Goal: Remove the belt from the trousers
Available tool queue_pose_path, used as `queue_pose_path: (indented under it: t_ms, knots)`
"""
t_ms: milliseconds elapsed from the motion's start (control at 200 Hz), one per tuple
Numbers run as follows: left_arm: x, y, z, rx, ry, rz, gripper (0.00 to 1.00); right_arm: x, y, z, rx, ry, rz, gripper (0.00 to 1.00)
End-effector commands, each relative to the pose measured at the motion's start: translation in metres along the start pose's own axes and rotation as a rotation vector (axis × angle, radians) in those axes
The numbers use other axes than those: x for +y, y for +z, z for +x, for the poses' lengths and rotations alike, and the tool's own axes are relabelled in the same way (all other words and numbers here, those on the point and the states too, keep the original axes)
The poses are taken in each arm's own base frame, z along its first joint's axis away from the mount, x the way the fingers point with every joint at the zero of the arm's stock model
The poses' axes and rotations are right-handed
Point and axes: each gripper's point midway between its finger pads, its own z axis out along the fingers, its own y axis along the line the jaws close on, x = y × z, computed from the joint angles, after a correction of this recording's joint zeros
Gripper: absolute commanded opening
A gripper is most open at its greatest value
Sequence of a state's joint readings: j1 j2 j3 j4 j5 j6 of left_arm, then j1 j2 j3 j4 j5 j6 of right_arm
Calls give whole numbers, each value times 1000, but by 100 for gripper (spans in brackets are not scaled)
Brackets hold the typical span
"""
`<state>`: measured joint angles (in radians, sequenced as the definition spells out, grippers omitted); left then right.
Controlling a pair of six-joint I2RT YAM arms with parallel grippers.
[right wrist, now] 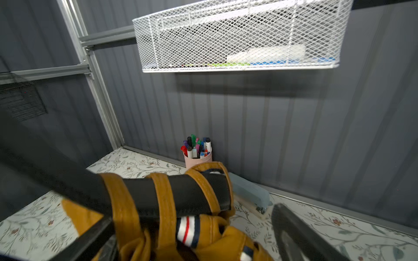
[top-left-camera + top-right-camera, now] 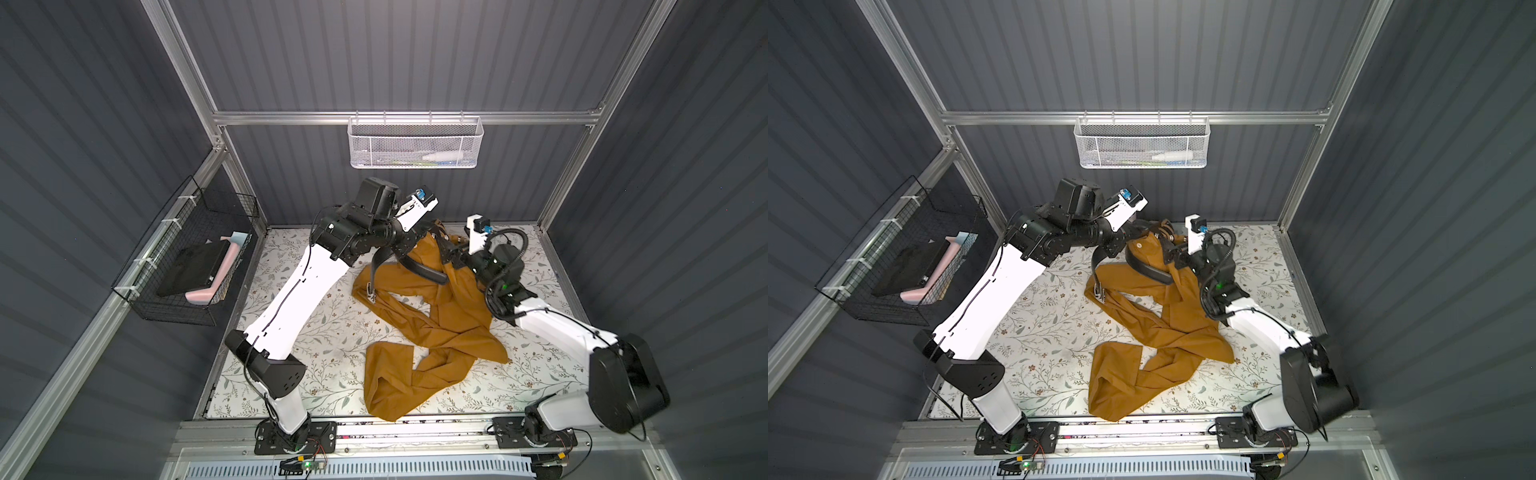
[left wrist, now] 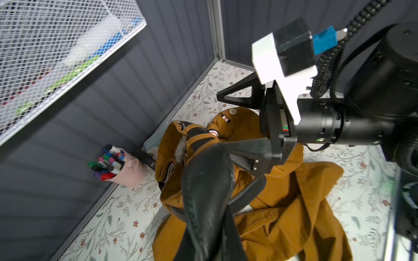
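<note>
- Nearest you, the 1 pair of trousers sprawls on the floral table, with the legs folded toward the front edge.
- Farther in, the 1 belt droops in a slack loop over the cloth. Its 1 silver buckle hangs over the trousers on your left arm's side.
- Your left gripper has its jaws pressed together on the belt partway along the strap. Both strands rise to it in both top views.
- Just beyond, your right gripper has its jaws spread wide and holds nothing. Its 2 fingers straddle the bunched waistband.
- Between those fingers, the right wrist view shows the belt's middle stretch threaded through 3 belt loops, just above the striped elastic. You cannot tell whether either finger touches the cloth.
- Against the back wall stands 1 pink cup of markers.
- Above the cup hangs 1 white mesh basket, and 1 black wire basket hangs on the left wall.
</note>
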<state>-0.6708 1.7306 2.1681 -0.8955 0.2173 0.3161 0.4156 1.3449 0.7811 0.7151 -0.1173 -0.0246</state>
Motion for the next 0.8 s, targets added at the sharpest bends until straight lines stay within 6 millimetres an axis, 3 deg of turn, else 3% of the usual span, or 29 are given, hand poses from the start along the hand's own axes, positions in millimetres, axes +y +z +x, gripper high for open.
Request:
queue_pose_path:
  t_ms: [0,105,240,310,505,685,790]
  knots:
    - [13,-98,-90,-364,30,-104,0,-8,-26,23,30,-78,-4,99]
    - [14,-81,-87,-336,3,-78,0,1,-40,9,49,-96,-40,99]
    - [20,-63,-83,-312,-46,-47,0,20,-50,18,100,-102,-148,98]
    - [17,-54,-80,-297,-65,-1,0,27,-54,12,65,-114,-184,95]
    - [12,-33,-68,-259,-103,88,0,35,-35,-22,29,-126,-247,85]
    - [23,-28,-68,-270,-137,89,0,57,3,4,136,-102,-388,79]
    - [29,-31,-73,-291,-153,94,0,62,22,41,215,-91,-385,75]
